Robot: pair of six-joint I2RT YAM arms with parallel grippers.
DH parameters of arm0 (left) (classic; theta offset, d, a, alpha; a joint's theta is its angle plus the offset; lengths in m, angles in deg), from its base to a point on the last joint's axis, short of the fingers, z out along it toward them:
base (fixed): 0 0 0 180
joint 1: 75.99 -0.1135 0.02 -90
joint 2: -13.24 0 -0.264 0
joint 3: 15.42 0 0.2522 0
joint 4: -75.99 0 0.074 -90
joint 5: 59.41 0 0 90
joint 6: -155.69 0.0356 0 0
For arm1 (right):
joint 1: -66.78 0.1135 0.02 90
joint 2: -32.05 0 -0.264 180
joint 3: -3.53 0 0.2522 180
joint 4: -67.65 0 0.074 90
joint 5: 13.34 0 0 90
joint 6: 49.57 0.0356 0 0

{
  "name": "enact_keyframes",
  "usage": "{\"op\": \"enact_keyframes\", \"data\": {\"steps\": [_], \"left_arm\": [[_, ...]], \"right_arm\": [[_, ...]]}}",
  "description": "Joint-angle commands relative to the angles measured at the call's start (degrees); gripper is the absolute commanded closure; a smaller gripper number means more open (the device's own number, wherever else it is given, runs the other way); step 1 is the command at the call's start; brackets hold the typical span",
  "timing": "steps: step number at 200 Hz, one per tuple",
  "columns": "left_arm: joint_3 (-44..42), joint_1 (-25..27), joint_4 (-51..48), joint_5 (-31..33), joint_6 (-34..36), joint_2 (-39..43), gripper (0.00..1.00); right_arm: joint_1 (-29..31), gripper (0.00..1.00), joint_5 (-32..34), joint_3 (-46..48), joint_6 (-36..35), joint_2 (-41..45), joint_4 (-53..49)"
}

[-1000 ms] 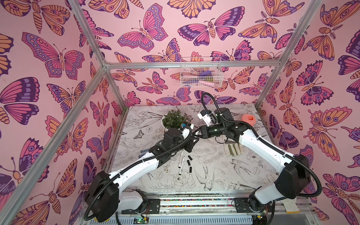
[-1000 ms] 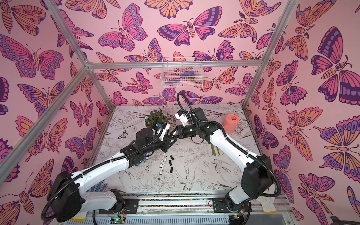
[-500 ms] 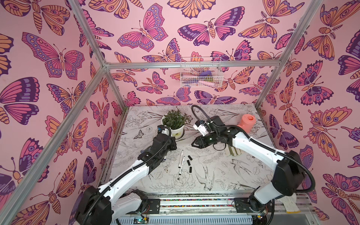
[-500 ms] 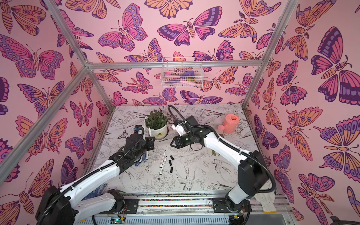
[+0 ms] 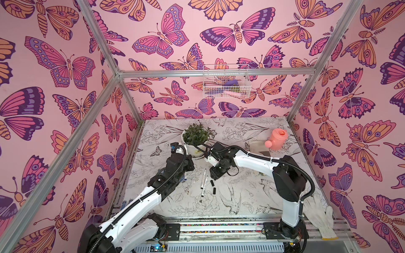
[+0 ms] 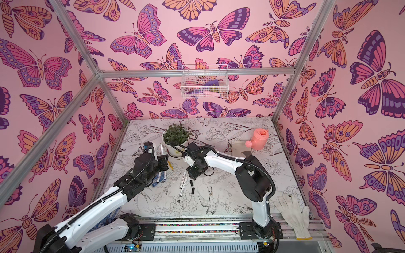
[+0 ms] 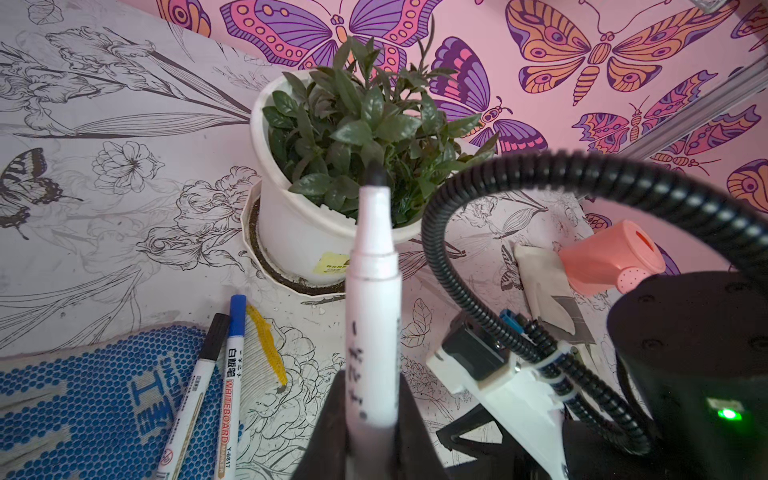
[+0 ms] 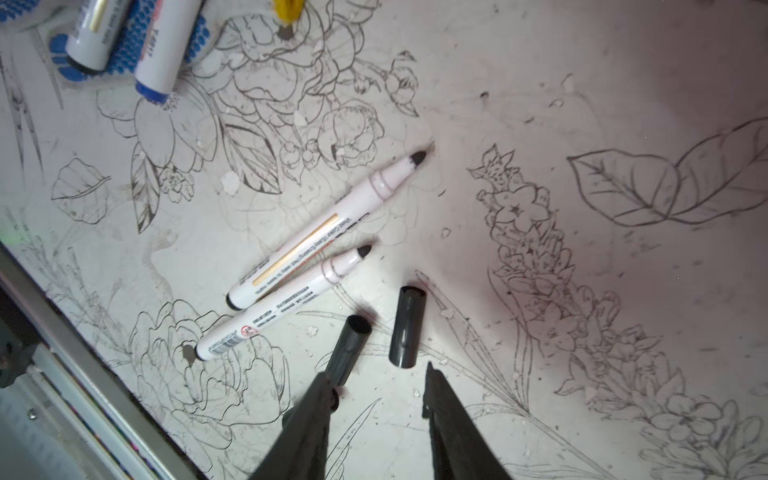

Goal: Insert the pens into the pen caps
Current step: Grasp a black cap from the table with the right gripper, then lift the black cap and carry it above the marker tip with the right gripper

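In both top views you cannot see either hand's fingers: dark wrist housings cover them. In a top view the left hand (image 6: 162,160) shows only a white pen (image 6: 161,149) poking up beside the potted plant (image 6: 176,135). The right hand (image 5: 214,175) hangs low over the middle of the surface (image 5: 252,197), next to 2 bare pens (image 5: 204,177) and 2 black caps (image 5: 212,183), tiny here.

From the left wrist, you see the left hand clamped on that pen: white barrel, black print, dark tip uncovered, rear end cut off. A black cable (image 7: 582,164) arches above the watering can (image 7: 606,257). 2 capped pens (image 7: 228,374) lie on a blue-dotted glove (image 7: 83,395), beside a yellow piece (image 7: 266,345).

From the right wrist, the right hand's fingers (image 8: 453,419) stand apart, gripping nothing. 1 cap is partly hidden behind a finger; the 2 others lie loose just ahead of the fingers. The 2 bare pens lie side by side.
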Motion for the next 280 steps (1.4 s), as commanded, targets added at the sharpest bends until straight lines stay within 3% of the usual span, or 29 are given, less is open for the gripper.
{"op": "enact_keyframes", "data": {"steps": [1,53,147,182,194,226,250,280], "left_arm": [[-1.26,-0.42,-2.1,0.67,-0.64,1.59,1.0],[-0.61,-0.43,-2.74,0.3,0.63,2.04,1.0],[0.31,-0.42,-2.72,-2.15,1.77,1.38,1.0],[0.38,-0.49,-2.31,-3.35,1.35,0.6,1.0],[0.37,-0.42,-1.44,-4.72,1.88,0.17,1.0],[0.35,0.06,2.62,-10.96,4.64,-2.08,1.0],[-0.08,1.64,7.21,-15.89,7.32,-4.28,1.0],[-0.66,6.42,14.63,-21.4,14.28,-6.75,1.0]], "right_arm": [[0.07,0.61,3.08,-1.57,-1.95,-2.09,-1.62],[0.19,0.62,2.26,-2.91,-1.34,-5.19,-1.04],[4.13,0.67,14.89,-4.13,-4.73,-10.66,-2.94],[4.51,0.85,17.5,-5.45,-4.35,-11.6,-3.26],[4.26,0.91,17.54,-4.7,-4.09,-9.74,-2.25],[1.22,0.95,14.72,-0.23,-2.35,1.92,2.24],[-4.02,0.96,6.91,3.64,1.1,14.59,7.66],[-12.47,0.96,-3.42,10.48,10.35,28.33,20.48]]}}
